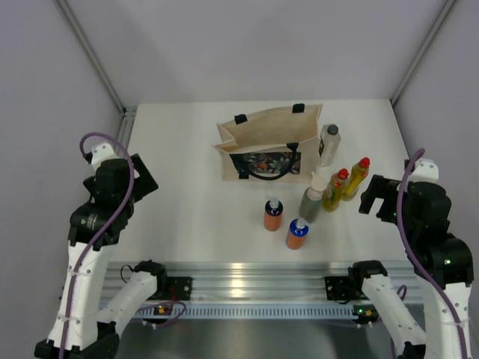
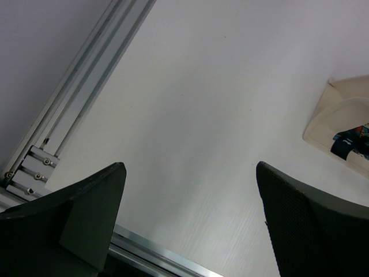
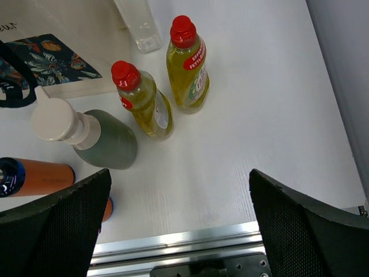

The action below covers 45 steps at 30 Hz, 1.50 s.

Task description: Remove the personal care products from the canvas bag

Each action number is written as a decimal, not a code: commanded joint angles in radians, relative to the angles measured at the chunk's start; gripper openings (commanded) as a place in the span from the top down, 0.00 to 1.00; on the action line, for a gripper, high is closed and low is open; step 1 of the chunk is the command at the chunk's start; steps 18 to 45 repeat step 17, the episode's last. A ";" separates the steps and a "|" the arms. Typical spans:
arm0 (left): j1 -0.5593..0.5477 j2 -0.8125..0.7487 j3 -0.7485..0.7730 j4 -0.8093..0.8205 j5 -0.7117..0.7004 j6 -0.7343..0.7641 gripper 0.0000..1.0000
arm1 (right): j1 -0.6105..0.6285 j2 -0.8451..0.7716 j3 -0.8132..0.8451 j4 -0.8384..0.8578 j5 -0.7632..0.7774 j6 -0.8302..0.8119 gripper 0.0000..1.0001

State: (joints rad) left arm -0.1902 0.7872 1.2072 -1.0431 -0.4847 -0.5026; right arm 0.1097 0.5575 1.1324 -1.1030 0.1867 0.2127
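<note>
The beige canvas bag (image 1: 269, 138) stands at the back middle of the table, its floral panel (image 3: 49, 57) facing the arms. All the personal care products stand upright outside it. A pale bottle (image 1: 329, 142) is at its right side. Two yellow bottles with red caps (image 1: 357, 177) (image 1: 335, 191) stand nearer, with a grey-green bottle (image 1: 312, 200) beside them. Two orange bottles (image 1: 273, 215) (image 1: 297, 233) stand in front. My left gripper (image 2: 190, 167) hangs open over bare table at the left. My right gripper (image 3: 179, 173) is open, empty, just right of the bottles.
An aluminium rail (image 1: 247, 277) runs along the table's near edge, and another frame rail (image 2: 75, 98) lines the left edge. Grey walls close in both sides. In the right wrist view the yellow bottles (image 3: 190, 63) (image 3: 144, 101) and the grey-green bottle (image 3: 104, 138) stand ahead of the fingers.
</note>
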 commanded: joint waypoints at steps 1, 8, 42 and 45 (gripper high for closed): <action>-0.003 -0.016 0.000 0.006 0.005 -0.001 0.01 | 0.008 -0.004 0.050 -0.015 0.020 -0.018 0.01; -0.003 -0.006 0.020 0.005 0.005 0.004 0.01 | 0.008 -0.014 0.040 -0.014 0.016 -0.010 0.01; -0.003 -0.005 0.023 0.006 -0.008 -0.002 0.01 | 0.008 -0.019 0.047 -0.015 0.016 -0.013 0.00; -0.003 -0.005 0.023 0.006 -0.008 -0.002 0.01 | 0.008 -0.019 0.047 -0.015 0.016 -0.013 0.00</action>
